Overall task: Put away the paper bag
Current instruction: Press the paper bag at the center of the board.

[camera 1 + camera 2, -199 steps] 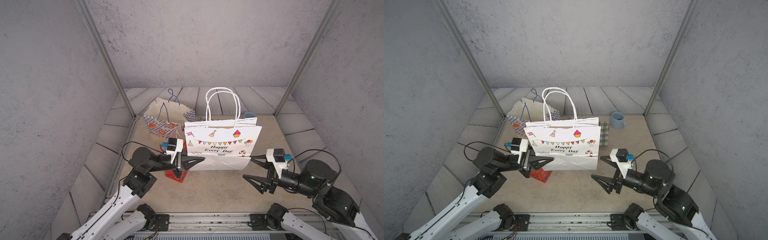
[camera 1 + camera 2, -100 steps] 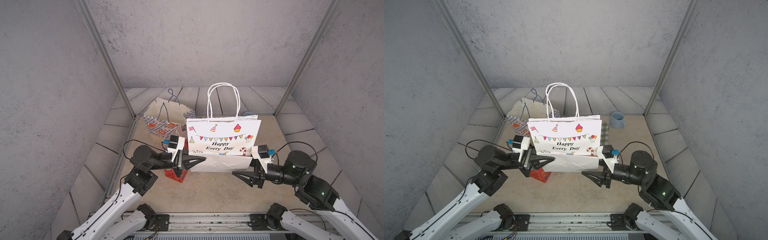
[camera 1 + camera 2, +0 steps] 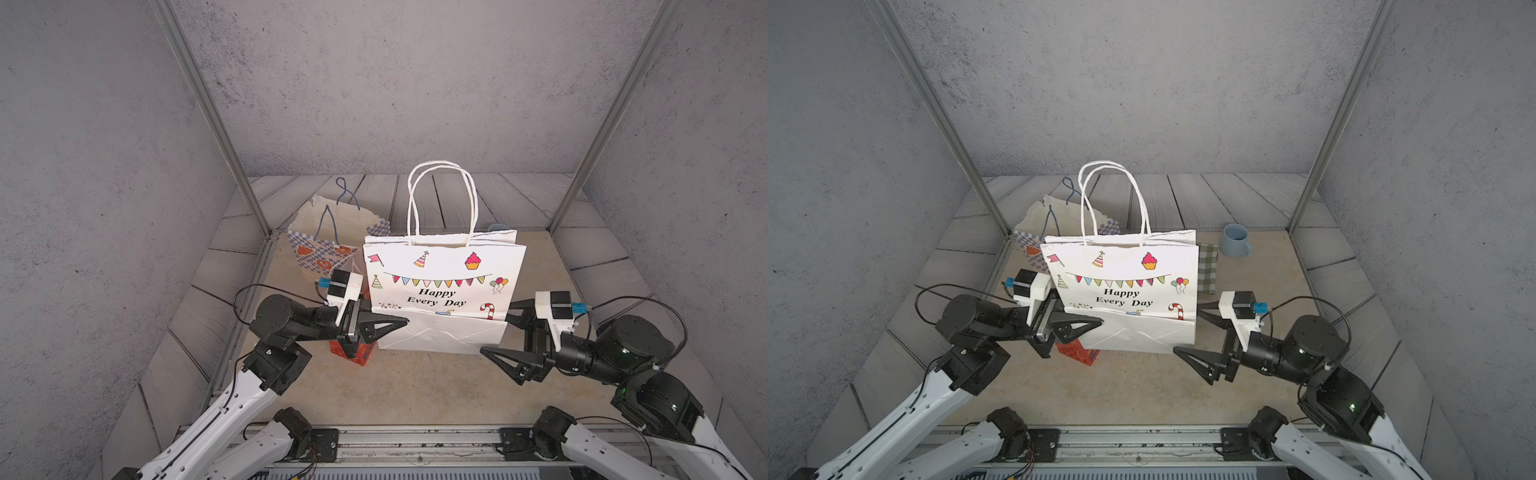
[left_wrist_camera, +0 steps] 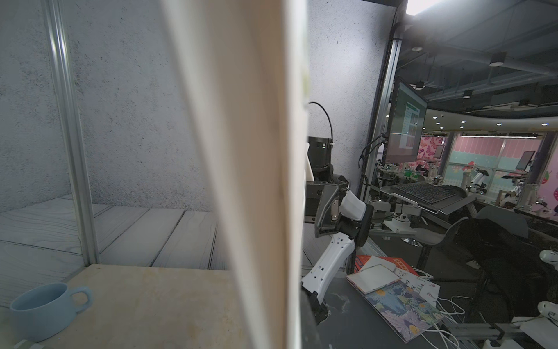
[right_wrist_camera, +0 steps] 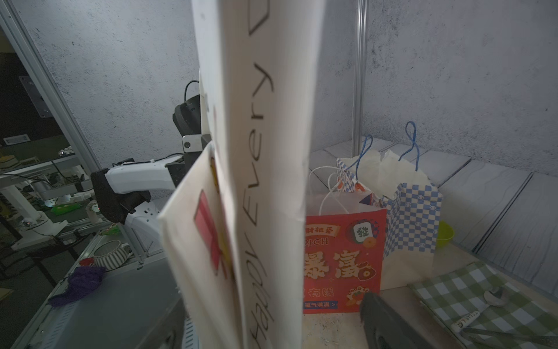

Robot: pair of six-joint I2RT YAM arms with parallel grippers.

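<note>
Count: one table [image 3: 415, 386], three paper bags, one checked cloth, one mug, two grippers.

Paper bags: the largest is the white paper bag [image 3: 442, 286], held upright and flattened in the air above the middle of the table in both top views. Far and to its left stands a blue checkered bag [image 3: 328, 245] with blue cord handles. A small red bag [image 3: 357, 353] sits just beside the white bag's lower left corner.

Position against the fingers: the left gripper [image 3: 405, 321] reaches in from the left, its fingers brought together on the lower left edge of the white paper bag. The right gripper [image 3: 496, 328] has its fingers spread apart, straddling the bag's lower right corner: one finger nearer than the bag's front face, the other beyond it. Contact there cannot be told.

Appearance: white paper, two white looped handles upright, serrated top rim, bottom panel folded up against the front. Print shows bunting, party hats, a cupcake, balloons, a candy cane and "Happy Every Day".

Other items: a green checked cloth [image 3: 1207, 266] lies far right of the bag, and a pale blue mug [image 3: 1235, 241] stands beyond it.
</note>
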